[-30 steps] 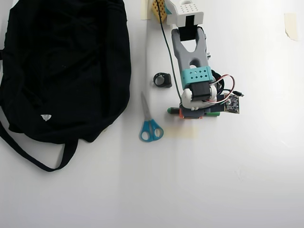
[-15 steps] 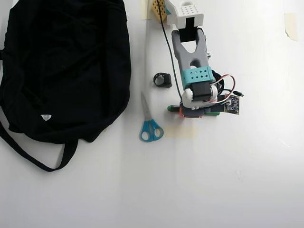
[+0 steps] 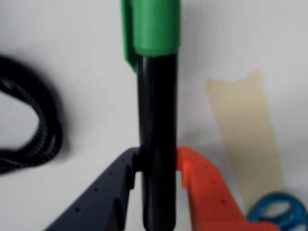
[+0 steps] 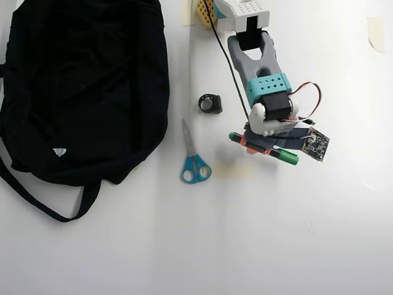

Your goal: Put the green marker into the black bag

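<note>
The green marker (image 3: pixel 156 139), a dark barrel with a bright green cap, is clamped between my gripper's (image 3: pixel 156 166) dark blue and orange fingers (image 3: pixel 207 192) in the wrist view. From overhead the green marker (image 4: pixel 288 158) lies slanted under my gripper (image 4: pixel 259 146), its green cap sticking out lower right and its green end upper left. The gripper is shut on it. The black bag (image 4: pixel 80 86) lies flat at the far left, well apart from the gripper, with a small white label and a long strap.
Blue-handled scissors (image 4: pixel 193 161) lie between the bag and the gripper. A small black object (image 4: pixel 210 102) sits above them. A strip of pale tape (image 3: pixel 245 130) is stuck to the white table under the gripper. The arm's base (image 4: pixel 242 12) stands at the top edge.
The arm has swung to the right with the marker in its grip. The marker now lies slanted instead of level and sits farther from the scissors.
</note>
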